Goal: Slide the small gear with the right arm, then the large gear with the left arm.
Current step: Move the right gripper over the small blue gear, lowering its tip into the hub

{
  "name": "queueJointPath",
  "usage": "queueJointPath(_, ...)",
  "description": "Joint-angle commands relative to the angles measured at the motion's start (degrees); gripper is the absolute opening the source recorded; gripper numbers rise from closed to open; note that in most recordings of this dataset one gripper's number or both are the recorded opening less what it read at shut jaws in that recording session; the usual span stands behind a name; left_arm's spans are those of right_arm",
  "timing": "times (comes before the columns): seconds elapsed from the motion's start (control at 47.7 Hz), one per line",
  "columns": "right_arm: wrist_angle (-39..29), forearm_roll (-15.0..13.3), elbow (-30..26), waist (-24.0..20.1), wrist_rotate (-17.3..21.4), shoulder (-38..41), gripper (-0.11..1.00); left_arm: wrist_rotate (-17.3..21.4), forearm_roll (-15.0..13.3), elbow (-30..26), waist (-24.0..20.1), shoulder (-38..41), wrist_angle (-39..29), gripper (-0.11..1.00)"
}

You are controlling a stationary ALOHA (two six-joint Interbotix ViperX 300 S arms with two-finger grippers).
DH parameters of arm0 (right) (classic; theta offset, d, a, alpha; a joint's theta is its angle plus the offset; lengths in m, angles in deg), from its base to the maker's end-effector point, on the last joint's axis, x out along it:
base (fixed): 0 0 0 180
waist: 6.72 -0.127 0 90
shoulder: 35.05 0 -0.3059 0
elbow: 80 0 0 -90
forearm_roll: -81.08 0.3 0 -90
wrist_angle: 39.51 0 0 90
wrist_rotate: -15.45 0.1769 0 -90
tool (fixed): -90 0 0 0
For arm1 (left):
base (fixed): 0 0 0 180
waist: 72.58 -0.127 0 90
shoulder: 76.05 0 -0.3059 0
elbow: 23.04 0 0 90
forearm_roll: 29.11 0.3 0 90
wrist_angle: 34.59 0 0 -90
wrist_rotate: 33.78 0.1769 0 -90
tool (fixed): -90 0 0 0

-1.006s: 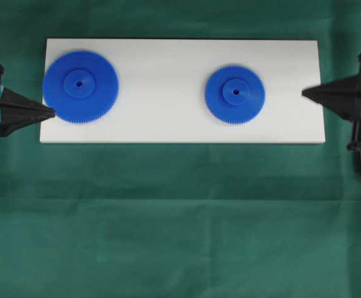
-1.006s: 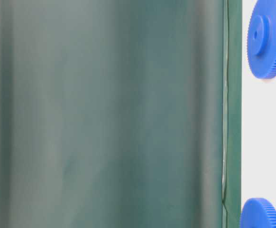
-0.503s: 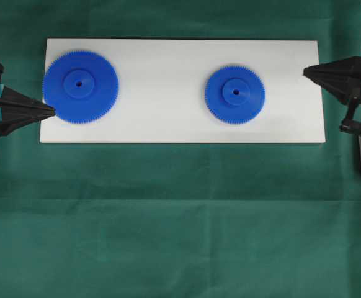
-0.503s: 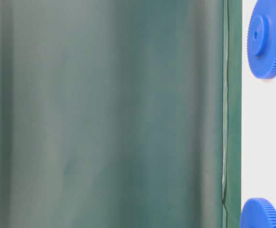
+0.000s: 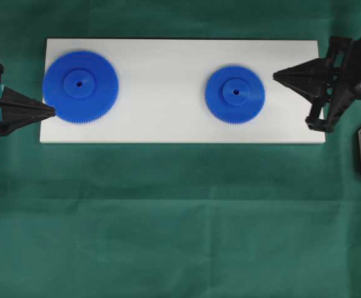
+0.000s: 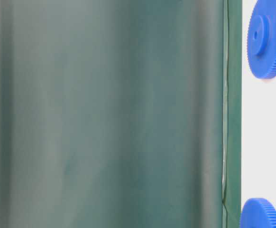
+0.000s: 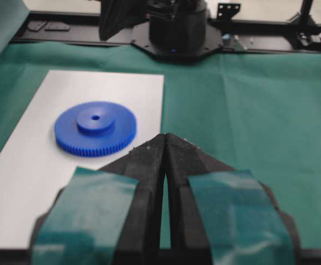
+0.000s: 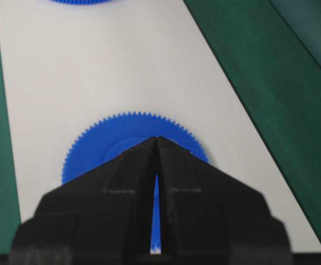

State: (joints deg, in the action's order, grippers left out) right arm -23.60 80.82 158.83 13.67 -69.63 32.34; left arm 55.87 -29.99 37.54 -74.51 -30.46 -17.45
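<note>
A dark green cloth (image 5: pixel 180 217) covers the worktop, and on it lies a flat white rectangular board (image 5: pixel 162 121) with its long sides running across the overhead view. The small gear (image 5: pixel 235 94), a blue plastic toothed disc with a raised round hub, sits right of the board's middle, roughly halfway between the two long edges. The large gear (image 5: pixel 80 87), a wider blue toothed disc, lies at the left end, its teeth reaching almost to the short edge and close to the far long edge. A broad stretch of bare white board separates the two gears, and bare board also lies between the small gear and the right short edge.

The right arm's pointed black gripper (image 5: pixel 276 76) reaches in over the right end of the board, its tip just beside the small gear's rim but apart from it. In the right wrist view its jaws are pressed together at the tip with only a thin slit behind, holding nothing.

The left arm's gripper (image 5: pixel 52 112), with teal-green tape, points at the board's left short edge, its tip just at the large gear's lower rim; whether it touches cannot be told. Its jaws also meet at the tip, empty.
</note>
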Motion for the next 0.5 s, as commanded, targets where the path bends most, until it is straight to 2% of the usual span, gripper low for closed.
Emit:
queueJointPath(0.0, 0.7, -0.18, -2.46, 0.09, 0.0, 1.93, 0.51, 0.0, -0.18, -0.35, -0.09, 0.35, 0.62, 0.0)
queueJointPath(0.482, 0.7, -0.18, -4.66, 0.09, 0.09, 7.73, 0.51, -0.26, -0.18, 0.18, -0.09, 0.0, 0.62, 0.0)
